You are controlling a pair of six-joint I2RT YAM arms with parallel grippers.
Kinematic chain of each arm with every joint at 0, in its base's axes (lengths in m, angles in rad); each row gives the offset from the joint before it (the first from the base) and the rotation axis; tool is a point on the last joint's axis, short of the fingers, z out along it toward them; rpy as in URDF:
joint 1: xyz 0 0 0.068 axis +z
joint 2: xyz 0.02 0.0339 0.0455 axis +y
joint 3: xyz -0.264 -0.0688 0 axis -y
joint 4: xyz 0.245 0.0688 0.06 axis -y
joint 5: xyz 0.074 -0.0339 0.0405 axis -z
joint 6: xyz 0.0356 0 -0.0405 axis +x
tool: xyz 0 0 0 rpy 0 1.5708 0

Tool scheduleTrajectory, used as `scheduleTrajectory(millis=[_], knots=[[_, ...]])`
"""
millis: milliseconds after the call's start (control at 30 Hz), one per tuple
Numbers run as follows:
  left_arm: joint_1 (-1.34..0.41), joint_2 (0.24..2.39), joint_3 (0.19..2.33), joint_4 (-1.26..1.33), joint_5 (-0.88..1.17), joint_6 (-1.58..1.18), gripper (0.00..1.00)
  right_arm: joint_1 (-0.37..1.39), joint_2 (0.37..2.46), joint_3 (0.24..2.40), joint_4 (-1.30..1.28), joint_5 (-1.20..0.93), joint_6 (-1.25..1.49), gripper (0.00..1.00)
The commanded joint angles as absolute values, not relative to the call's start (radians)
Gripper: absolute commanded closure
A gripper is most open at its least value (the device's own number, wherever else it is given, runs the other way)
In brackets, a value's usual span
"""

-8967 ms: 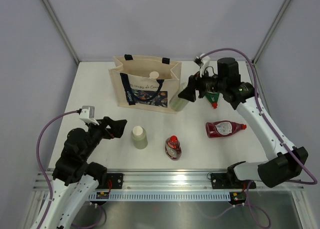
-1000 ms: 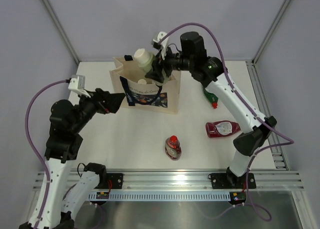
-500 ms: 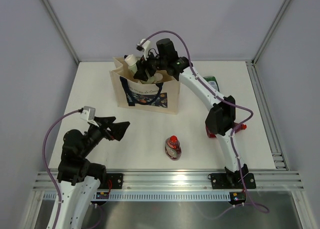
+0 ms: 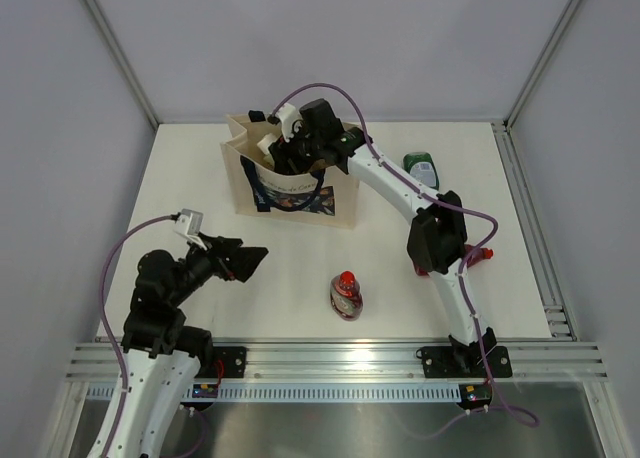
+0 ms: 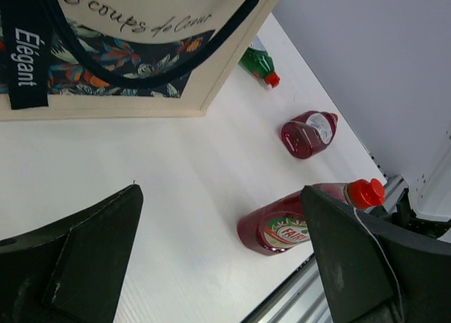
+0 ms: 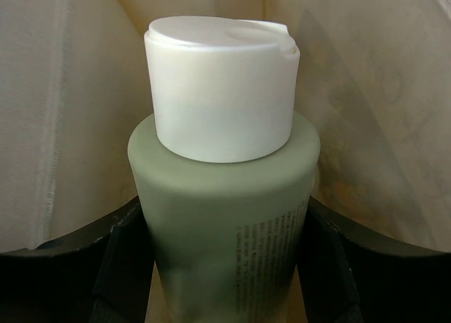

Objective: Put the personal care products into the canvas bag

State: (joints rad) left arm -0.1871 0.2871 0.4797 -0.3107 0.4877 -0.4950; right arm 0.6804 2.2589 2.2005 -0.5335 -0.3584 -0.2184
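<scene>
The canvas bag (image 4: 292,178) stands open at the back of the table, and its printed front shows in the left wrist view (image 5: 120,62). My right gripper (image 4: 287,150) reaches down into the bag's mouth. It is shut on a pale grey-green bottle (image 6: 225,217) with a cream cap (image 6: 222,90), held between the bag's walls. My left gripper (image 4: 246,260) is open and empty in front of the bag, also in its own view (image 5: 220,196). One red squeeze bottle (image 4: 345,293) (image 5: 289,228) stands near the front. A second red bottle (image 5: 306,132) is mostly hidden behind the right arm in the top view. A dark green bottle (image 4: 420,165) (image 5: 257,62) lies right of the bag.
The right arm's elbow (image 4: 435,240) hangs over the right half of the table. The metal rail (image 4: 330,360) runs along the front edge. Grey walls enclose the table on three sides.
My right gripper has lowered the grey-green bottle from above the bag into its mouth. My left arm is close to where it was at first. The grey-green bottle that stood on the table is gone.
</scene>
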Motion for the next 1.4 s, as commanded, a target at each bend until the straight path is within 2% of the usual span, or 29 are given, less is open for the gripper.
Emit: scheduleTrajectory(millis=[0,33,67,167,333,500,667,767,867,1000,1100,1267,1367], knots=[[-0.184,0.328,0.514,-0.270,0.563,-0.489,0.01,0.675,2.235,2.249,-0.509,-0.256,-0.279,0.40],[-0.184,0.342,0.520,-0.273,0.564,-0.482,0.01,0.673,2.233,2.252,-0.514,-0.256,-0.285,0.25],[-0.184,0.348,0.525,-0.278,0.566,-0.477,0.01,0.673,2.230,2.258,-0.528,-0.259,-0.293,0.17],[-0.186,0.374,0.544,-0.302,0.572,-0.463,0.01,0.672,2.207,2.295,-0.557,-0.279,-0.301,0.01],[-0.201,0.428,0.560,-0.321,0.606,-0.462,0.01,0.669,2.161,2.400,-0.621,-0.325,-0.302,0.01],[-0.276,0.502,0.566,-0.341,0.543,-0.472,0.01,0.654,2.041,2.405,-0.660,-0.440,-0.308,0.00],[-0.535,0.583,0.592,-0.334,0.313,-0.482,0.01,0.623,1.883,2.324,-0.721,-0.583,-0.331,0.00],[-0.688,0.643,0.618,-0.312,0.210,-0.474,0.01,0.575,1.737,2.166,-0.775,-0.718,-0.399,0.00],[-0.820,0.673,0.634,-0.282,0.123,-0.430,0.01,0.522,1.552,1.907,-0.816,-0.827,-0.504,0.00],[-0.955,0.692,0.635,-0.221,0.121,-0.344,0.01,0.466,1.329,1.483,-0.807,-0.854,-0.563,0.00],[-1.043,0.687,0.618,-0.154,0.153,-0.228,0.01,0.423,1.182,1.265,-0.781,-0.888,-0.592,0.00],[-1.103,0.695,0.578,-0.147,0.126,0.087,0.01,0.382,0.964,1.059,-0.799,-0.985,-0.797,0.00],[-1.104,0.736,0.574,-0.109,0.159,0.302,0.01,0.380,0.939,1.028,-0.879,-0.993,-0.923,0.00]])
